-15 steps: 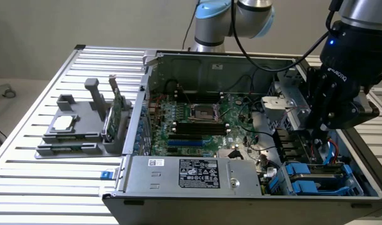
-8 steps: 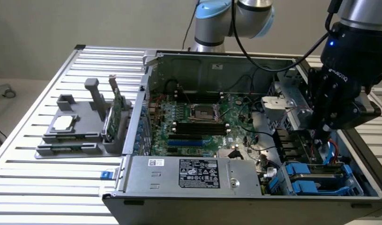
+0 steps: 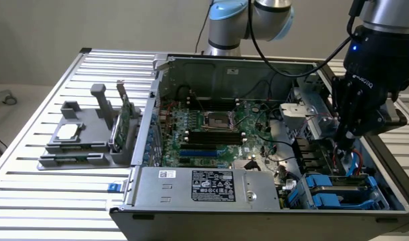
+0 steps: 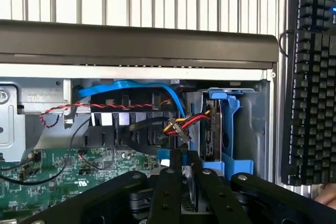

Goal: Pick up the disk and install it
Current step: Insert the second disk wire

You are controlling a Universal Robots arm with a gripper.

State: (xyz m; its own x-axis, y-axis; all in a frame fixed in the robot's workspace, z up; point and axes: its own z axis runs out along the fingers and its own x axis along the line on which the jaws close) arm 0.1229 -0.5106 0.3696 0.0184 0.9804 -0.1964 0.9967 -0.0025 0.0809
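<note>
My black gripper (image 3: 346, 146) reaches down into the open computer case at the exterior view's right, just above the blue drive bays (image 3: 324, 193). In the wrist view my gripper (image 4: 185, 178) has its two fingers (image 4: 169, 187) drawn close together on a narrow blue-and-grey edge. This looks like the disk (image 4: 165, 157) standing on edge with its blue carrier rail. Most of the disk is hidden behind the fingers. Just beyond it, another drive (image 4: 212, 129) sits in a blue carrier frame (image 4: 231, 129).
Red, yellow and black cables (image 4: 184, 124) and a blue cable (image 4: 131, 85) hang right by the fingers. The motherboard (image 3: 211, 130) and power supply (image 3: 204, 186) take up the rest of the case. A grey stand (image 3: 84, 143) outside holds a chip (image 3: 67, 131) and a green card (image 3: 127, 120). A keyboard (image 4: 310, 77) lies beside the case.
</note>
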